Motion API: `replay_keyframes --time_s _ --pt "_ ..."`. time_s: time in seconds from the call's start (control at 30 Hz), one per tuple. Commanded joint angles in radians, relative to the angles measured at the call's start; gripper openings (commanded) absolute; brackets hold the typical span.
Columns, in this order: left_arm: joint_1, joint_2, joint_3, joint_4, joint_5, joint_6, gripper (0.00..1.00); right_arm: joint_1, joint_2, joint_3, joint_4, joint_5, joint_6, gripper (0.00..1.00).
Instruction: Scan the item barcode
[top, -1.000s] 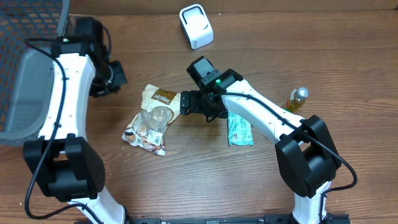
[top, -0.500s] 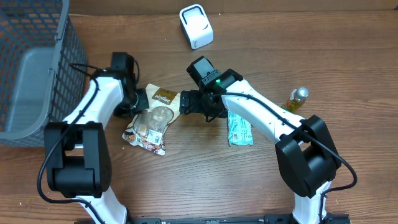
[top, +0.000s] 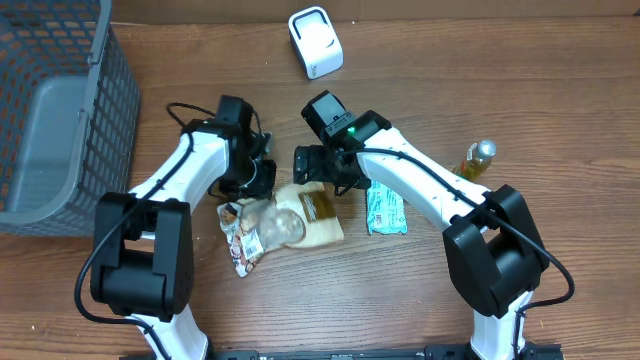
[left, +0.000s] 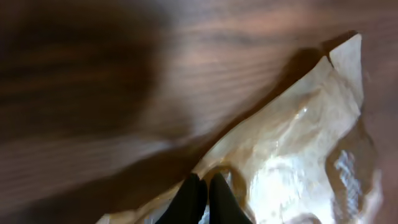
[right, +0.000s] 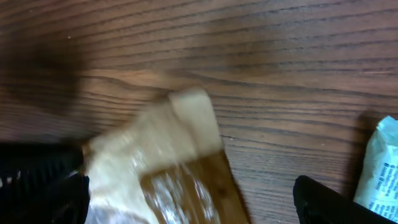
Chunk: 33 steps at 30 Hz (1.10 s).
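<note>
Plainly, the left tool (left: 204, 196) is closed tight, its two dark fingers pressed together with nothing visibly between them. Their tips rest at the shiny film of the snack bag (top: 285, 222). It looks to be nudging the bag, not gripping it, though the blur in the wrist view makes this a judgement only.

The right tool (top: 318, 172) stands spread wide and holds nothing. In its wrist view the upper corner of the bag lies between the open jaws, flat on the wood, and neither finger is seen to touch it.

The bag lies on the tabletop (top: 520, 80) between the two arms, crumpled, with a brown label patch towards the right arm. A white label that looks like a barcode can be made out on it from the overhead view.

Further out, a green packet (top: 385, 208) lies just right of the bag and a small bottle (top: 478, 158) stands beyond that. The white scanner (top: 315, 42) sits at the far edge, well apart from the bag, and a mesh basket (top: 115, 90) is at the far left.

As for progress, the task seems barely begun. The bag is not grasped or lifted, and nothing faces the scanner. Left to do: close on the bag, raise it and present the barcode side to the scanner.
</note>
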<state>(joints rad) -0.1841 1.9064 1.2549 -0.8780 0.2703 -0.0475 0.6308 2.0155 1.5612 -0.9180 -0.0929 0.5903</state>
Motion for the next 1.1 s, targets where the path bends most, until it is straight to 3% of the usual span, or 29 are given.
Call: replay_keyframes --time_s 0.0,0.13,0.37,0.57,0.8,1.07 --pt "0.013 0.003 0.133 -0.101 0.037 0.048 0.04 -0.02 -0.003 -0.005 0.0 -0.05 -0.062 1.0" --pt "0.027 0.003 0.248 -0.292 -0.01 -0.05 0.08 -0.024 -0.003 -0.005 -0.02 -0.084 -0.074 0.97" --pt "0.022 0.003 0.211 -0.417 -0.15 -0.192 0.09 -0.021 -0.003 -0.005 -0.042 -0.119 -0.075 0.91" --pt "0.02 0.003 0.101 -0.403 -0.171 -0.208 0.05 0.011 -0.003 -0.006 -0.072 -0.156 -0.13 0.9" --pt "0.02 0.003 -0.041 -0.279 -0.176 -0.208 0.04 0.035 -0.003 -0.017 -0.064 -0.171 -0.146 0.92" --pt "0.02 0.003 -0.117 -0.192 -0.177 -0.208 0.05 0.037 -0.003 -0.127 0.066 -0.207 -0.147 0.95"
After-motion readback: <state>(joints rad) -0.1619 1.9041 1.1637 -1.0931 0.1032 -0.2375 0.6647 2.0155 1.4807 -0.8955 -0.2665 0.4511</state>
